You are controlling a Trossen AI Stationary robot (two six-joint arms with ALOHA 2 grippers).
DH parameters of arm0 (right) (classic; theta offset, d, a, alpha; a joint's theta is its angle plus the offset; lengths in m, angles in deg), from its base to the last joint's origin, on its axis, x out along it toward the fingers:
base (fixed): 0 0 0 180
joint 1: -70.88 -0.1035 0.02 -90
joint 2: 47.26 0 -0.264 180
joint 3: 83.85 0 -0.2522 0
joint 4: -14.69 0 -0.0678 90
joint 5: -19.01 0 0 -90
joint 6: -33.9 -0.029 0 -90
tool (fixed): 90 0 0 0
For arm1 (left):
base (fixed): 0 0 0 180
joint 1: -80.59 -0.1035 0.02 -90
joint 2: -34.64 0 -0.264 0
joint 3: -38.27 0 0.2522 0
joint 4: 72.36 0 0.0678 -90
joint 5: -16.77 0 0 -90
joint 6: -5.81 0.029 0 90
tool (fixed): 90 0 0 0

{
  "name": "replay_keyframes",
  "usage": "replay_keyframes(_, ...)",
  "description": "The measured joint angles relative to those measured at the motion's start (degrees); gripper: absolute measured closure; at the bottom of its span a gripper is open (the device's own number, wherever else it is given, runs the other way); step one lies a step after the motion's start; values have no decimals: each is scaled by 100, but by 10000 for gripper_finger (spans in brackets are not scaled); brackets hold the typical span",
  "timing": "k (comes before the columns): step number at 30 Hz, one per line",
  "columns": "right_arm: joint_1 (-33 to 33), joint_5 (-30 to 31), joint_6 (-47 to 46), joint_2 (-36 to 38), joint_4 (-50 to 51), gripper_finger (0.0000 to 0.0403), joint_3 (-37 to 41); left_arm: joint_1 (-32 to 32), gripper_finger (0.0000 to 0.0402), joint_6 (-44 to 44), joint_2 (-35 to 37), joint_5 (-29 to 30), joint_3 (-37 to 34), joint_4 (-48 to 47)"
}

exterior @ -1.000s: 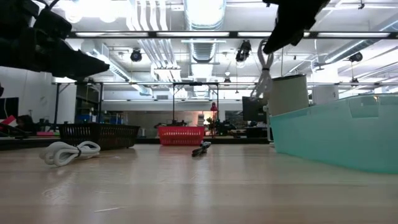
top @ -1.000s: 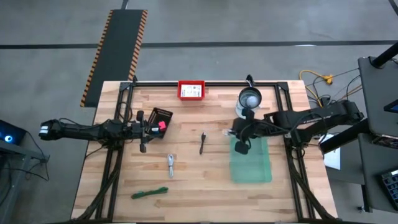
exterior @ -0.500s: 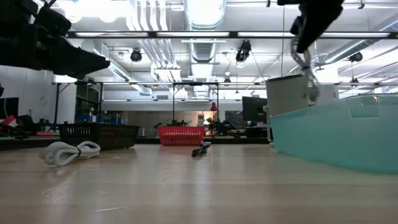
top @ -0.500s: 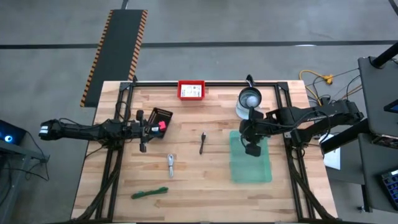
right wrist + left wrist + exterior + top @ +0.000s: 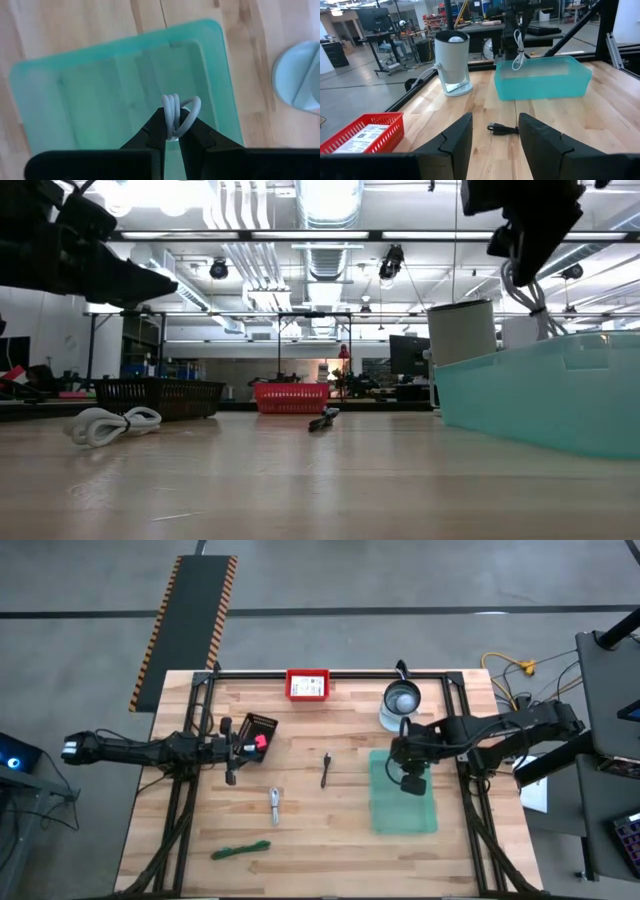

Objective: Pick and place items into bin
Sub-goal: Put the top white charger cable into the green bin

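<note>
My right gripper (image 5: 406, 768) hangs over the teal bin (image 5: 403, 808), pointing steeply down, shut on a white coiled cable (image 5: 176, 109). The cable also shows above the bin (image 5: 542, 77) in the left wrist view, as a white cable (image 5: 519, 50). A second white coiled cable (image 5: 275, 805), a short black cable (image 5: 326, 770) and a green tie (image 5: 240, 850) lie flat on the table. White printed cards (image 5: 308, 686) sit in a red tray. My left gripper (image 5: 238, 747) waits open at the table's left, with nothing between its fingers (image 5: 455, 137). My right gripper pinches the white cable's bundled loops (image 5: 173, 119) between its two fingers, coming from above. A few strands run side by side through the gap. The cable is lifted clear and its free loop (image 5: 535, 300) hangs below the fingers above the bin's inside.
A white cylinder with an open, black-rimmed top (image 5: 401, 700) stands just beyond the bin's far edge. A black mesh basket (image 5: 260, 727) with a pink thing (image 5: 261, 741) in it sits by my left gripper. Black frame rails run along the table's far edge and both sides.
My right gripper has gone a little toward the table's right edge, from the bin's left rim to over its inside. It has tipped from slanting to pointing steeply down. The white cable has gone with it and now hangs over the bin.
</note>
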Motion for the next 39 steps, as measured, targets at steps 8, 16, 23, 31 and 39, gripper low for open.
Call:
replay_keyframes(8,2,-87,0,0,62,378,485,0,258,4,-18,2,0,2)
replay_keyframes(16,4,-90,0,0,-115,378,859,0,258,6,-58,4,-2,4)
replay_keyframes(23,4,-92,-4,0,-143,372,898,0,258,6,-47,4,-2,4)
replay_keyframes(31,4,-91,-428,0,-250,326,902,0,258,6,-55,4,-4,2)
replay_keyframes(39,4,-90,-428,0,-271,285,905,1,258,6,-55,4,-4,0)
